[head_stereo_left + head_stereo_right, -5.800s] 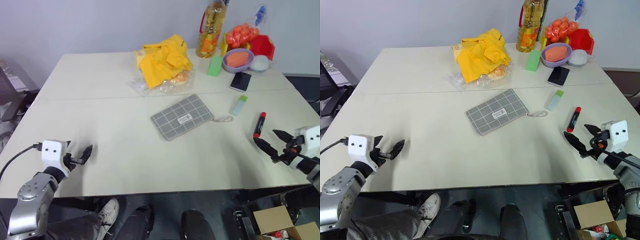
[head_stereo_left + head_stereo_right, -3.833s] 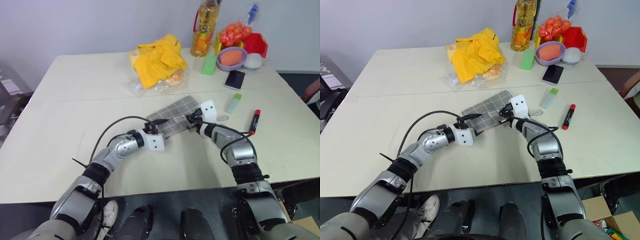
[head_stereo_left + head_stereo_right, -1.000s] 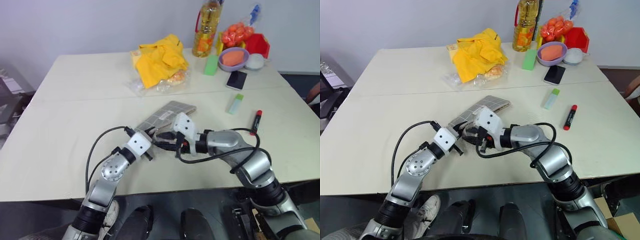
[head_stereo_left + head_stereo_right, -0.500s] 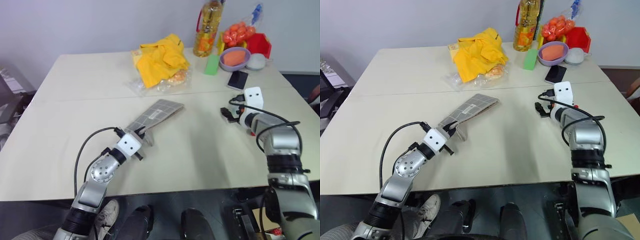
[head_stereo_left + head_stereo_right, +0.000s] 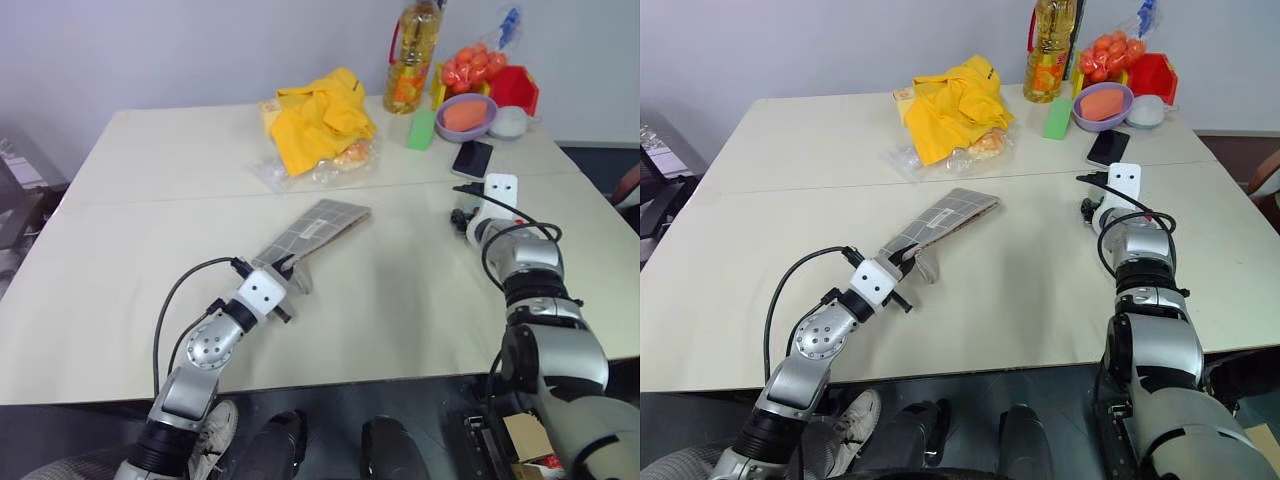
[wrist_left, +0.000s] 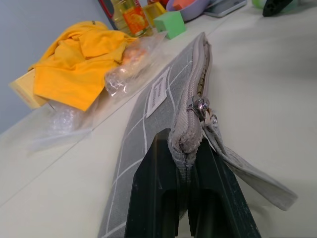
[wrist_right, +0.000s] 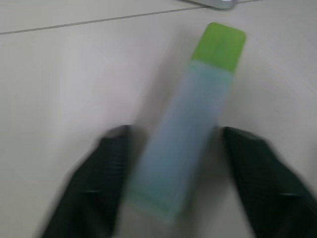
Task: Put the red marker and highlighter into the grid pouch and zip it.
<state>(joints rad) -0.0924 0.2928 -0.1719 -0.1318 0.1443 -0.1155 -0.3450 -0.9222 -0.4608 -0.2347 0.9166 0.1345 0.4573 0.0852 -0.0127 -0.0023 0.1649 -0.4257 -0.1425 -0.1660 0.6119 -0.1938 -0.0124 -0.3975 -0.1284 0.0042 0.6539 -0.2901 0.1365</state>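
A: Left hand (image 6: 182, 191)?
B: Clamped on the grid pouch (image 5: 312, 228) at its zipper edge, near end lifted off the tabletop (image 5: 150, 210).
A: Right hand (image 7: 171, 191)?
B: To the right of the pouch. Fingers spread, straddling the highlighter (image 7: 190, 119), not gripping. Red marker hidden.

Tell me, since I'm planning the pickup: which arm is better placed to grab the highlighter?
Right. The right gripper has its fingers open either side of the highlighter, while the left gripper is shut on the grid pouch.
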